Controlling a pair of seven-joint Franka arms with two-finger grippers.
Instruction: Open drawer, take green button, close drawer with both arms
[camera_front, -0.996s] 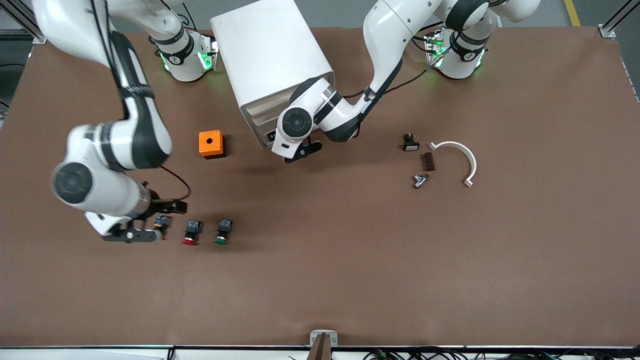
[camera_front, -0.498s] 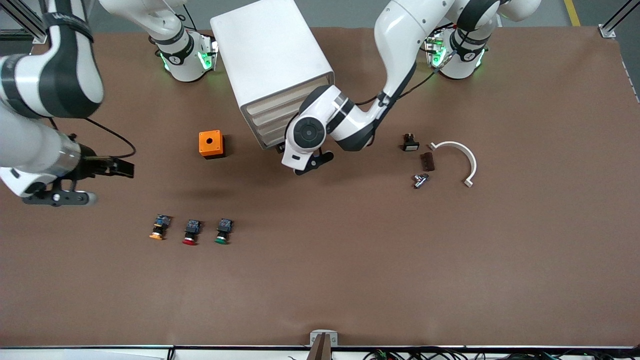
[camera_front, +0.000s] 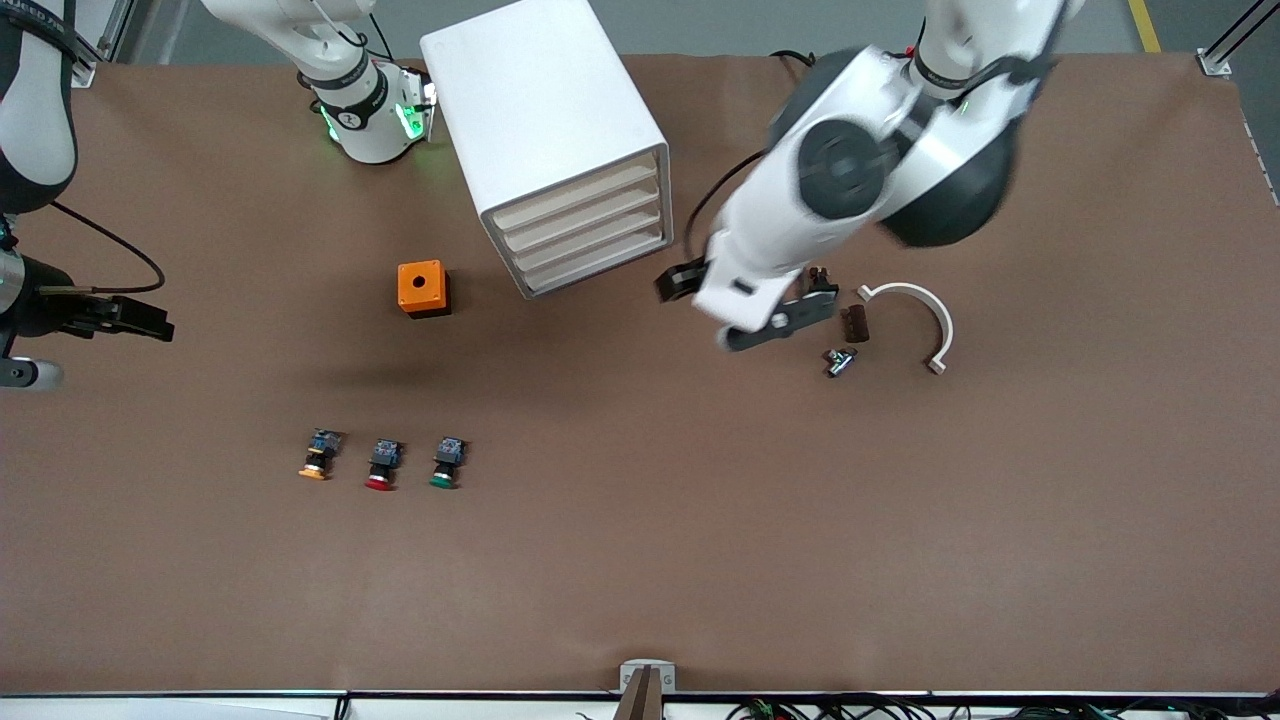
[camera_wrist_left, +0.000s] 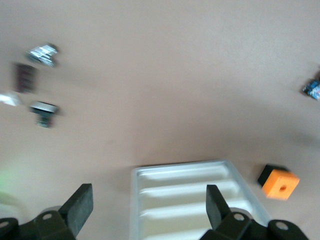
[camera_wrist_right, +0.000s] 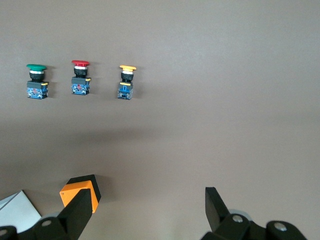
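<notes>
All four drawers of the cabinet (camera_front: 545, 140) look shut, the drawer (camera_front: 597, 262) at the bottom flush with the ones above. The button (camera_front: 445, 464) with the green cap lies on the bare counter (camera_front: 700, 520), well apart from both hands, in a row with a red-capped button (camera_front: 382, 466) and an orange-capped button (camera_front: 318, 456).

The left hand (camera_front: 745, 310) hangs empty with fingers spread wide, over the counter between the cabinet and a scatter of small parts. The right hand (camera_front: 85, 345) hovers wide and empty over the right arm's end of the counter.

By these signs the task looks finished, both arms clear. What remains, I judge, is parking them.
</notes>
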